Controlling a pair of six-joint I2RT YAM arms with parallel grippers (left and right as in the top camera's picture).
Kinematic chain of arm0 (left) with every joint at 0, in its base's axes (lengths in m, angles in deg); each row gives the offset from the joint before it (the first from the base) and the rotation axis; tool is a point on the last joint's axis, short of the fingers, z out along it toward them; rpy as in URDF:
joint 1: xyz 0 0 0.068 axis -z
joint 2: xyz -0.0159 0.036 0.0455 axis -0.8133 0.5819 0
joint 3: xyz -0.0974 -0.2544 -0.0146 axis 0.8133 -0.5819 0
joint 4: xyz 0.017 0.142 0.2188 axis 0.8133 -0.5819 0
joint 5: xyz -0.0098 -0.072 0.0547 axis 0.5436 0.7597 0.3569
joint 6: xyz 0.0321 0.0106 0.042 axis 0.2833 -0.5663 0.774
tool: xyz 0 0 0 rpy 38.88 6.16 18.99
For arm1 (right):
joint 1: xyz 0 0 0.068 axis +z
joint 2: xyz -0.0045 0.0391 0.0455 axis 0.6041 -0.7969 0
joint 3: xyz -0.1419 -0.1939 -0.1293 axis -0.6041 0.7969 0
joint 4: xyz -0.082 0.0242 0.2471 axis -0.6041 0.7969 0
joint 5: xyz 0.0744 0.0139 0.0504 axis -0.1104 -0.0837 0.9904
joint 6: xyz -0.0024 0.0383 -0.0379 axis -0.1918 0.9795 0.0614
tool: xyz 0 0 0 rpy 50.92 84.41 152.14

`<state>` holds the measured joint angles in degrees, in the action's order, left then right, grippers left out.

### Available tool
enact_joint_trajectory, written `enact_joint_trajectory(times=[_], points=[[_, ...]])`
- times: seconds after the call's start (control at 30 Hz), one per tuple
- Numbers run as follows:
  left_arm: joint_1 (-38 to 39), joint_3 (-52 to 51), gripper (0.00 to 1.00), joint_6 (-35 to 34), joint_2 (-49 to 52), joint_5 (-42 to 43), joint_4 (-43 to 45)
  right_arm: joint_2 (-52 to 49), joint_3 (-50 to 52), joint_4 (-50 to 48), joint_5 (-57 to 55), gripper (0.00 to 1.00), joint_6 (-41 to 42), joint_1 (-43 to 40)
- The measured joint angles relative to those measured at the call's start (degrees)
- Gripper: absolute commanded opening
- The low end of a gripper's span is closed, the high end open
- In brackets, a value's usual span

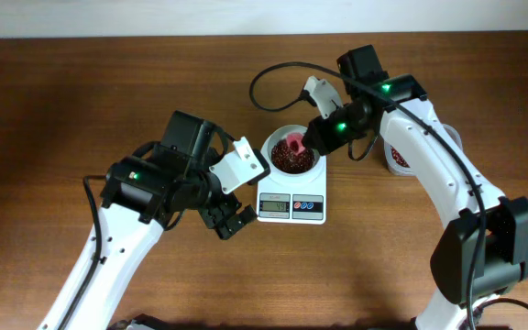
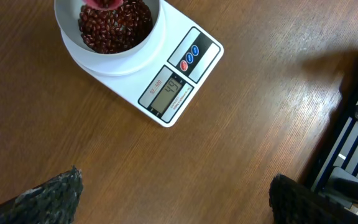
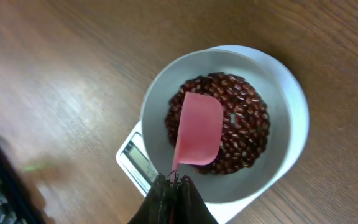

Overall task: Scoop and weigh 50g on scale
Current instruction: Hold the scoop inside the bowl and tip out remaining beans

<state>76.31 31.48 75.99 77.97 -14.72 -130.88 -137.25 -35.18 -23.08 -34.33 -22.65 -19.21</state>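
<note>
Well, the left fingers (image 2: 51, 193) stand spread and empty over the desk (image 2: 241, 143), with the one scale (image 2: 182, 65) just ahead of them. Its one bowl (image 3: 278, 143) of beans (image 3: 247, 118) sits under the right fingers (image 3: 166, 202), which pinch the handle of one pink scoop (image 3: 199, 127). The display looks just short of target, so add only a few beans, slowly. One tub (image 1: 397, 158) stands beside those fingers.
</note>
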Motion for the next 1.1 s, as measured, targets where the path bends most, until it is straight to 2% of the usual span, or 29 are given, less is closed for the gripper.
enact_joint_trajectory(times=[0.33,0.5,1.1], points=[[0.0,0.0,0.99,0.0,0.0,0.0,0.0,0.0,0.0,0.0,8.2,0.04,-0.5,-3.8],[0.0,0.0,0.99,0.0,0.0,0.0,0.0,0.0,0.0,0.7,0.5,0.04,-0.8,-3.1],[0.0,0.0,0.99,0.0,0.0,0.0,0.0,0.0,0.0,0.7,6.8,0.04,-0.8,-3.0]])
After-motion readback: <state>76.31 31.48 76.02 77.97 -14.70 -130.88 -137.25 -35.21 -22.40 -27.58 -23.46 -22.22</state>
